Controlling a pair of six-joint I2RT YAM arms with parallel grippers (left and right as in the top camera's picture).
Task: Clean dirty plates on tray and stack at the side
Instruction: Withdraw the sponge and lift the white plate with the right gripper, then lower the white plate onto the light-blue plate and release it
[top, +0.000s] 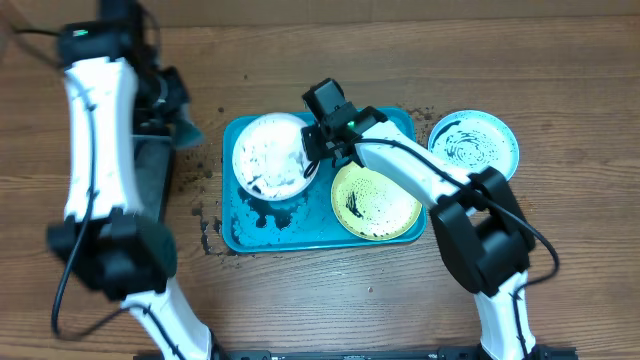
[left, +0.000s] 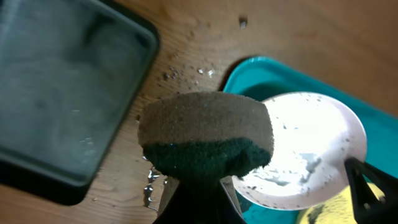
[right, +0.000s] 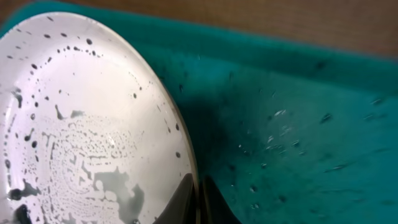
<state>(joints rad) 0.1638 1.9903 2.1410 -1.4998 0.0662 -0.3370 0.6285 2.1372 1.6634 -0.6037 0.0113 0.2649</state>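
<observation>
The teal tray (top: 322, 236) holds the white plate (top: 268, 155) on its left side and the yellow-green plate (top: 375, 200) on its right; both are specked and smeared. My right gripper (top: 314, 152) is shut on the white plate's right rim. In the right wrist view its fingertips (right: 186, 200) pinch the rim of the white plate (right: 81, 118), one inside and one outside, over the tray (right: 298, 124). The light blue plate (top: 474, 146) lies on the table right of the tray. My left gripper (top: 177, 112) is left of the tray, shut on a brown-and-green sponge (left: 205, 134).
A black tray (top: 150, 175) lies under the left arm and shows in the left wrist view as a black tray (left: 62, 93). Dark crumbs (top: 205, 215) and water drops (left: 152, 180) are scattered on the wood between the two trays.
</observation>
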